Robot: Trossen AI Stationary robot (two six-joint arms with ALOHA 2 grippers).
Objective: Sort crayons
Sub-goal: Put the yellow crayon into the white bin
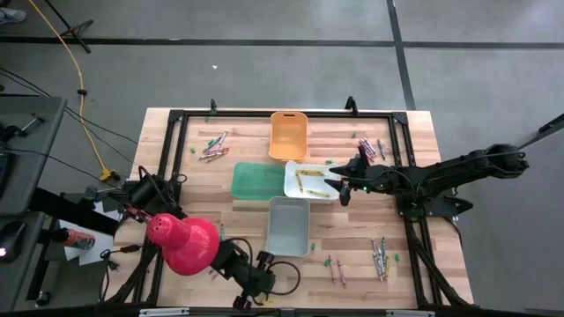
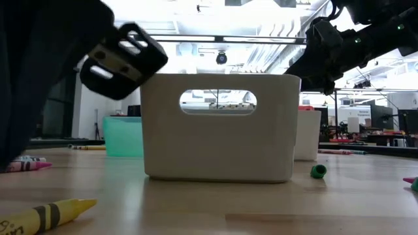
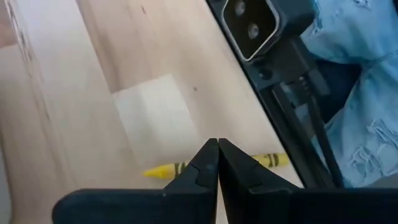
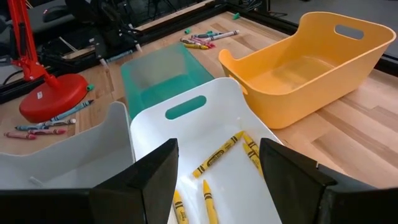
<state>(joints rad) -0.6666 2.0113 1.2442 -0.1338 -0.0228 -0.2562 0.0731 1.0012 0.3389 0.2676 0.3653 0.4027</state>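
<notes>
A yellow crayon [image 3: 158, 169] lies flat on the wood near the table's front edge, also seen in the low view [image 2: 46, 217]. My left gripper [image 3: 217, 146] is shut just above it, its fingers crossing in front of the crayon's middle with nothing between them. My right gripper [image 4: 217, 165] hangs open over the white bin [image 1: 310, 181], which holds several yellow crayons [image 4: 217, 155]. More crayons lie in loose groups at the far left [image 1: 214, 145], far right [image 1: 370, 148] and near right [image 1: 381, 258].
An orange bin [image 1: 288, 135], a green bin [image 1: 257, 180] and a pale grey bin [image 1: 289, 225] stand mid-table around the white one. A red lamp base [image 1: 183, 242] sits near left. A person in jeans [image 3: 354, 93] stands past the front edge.
</notes>
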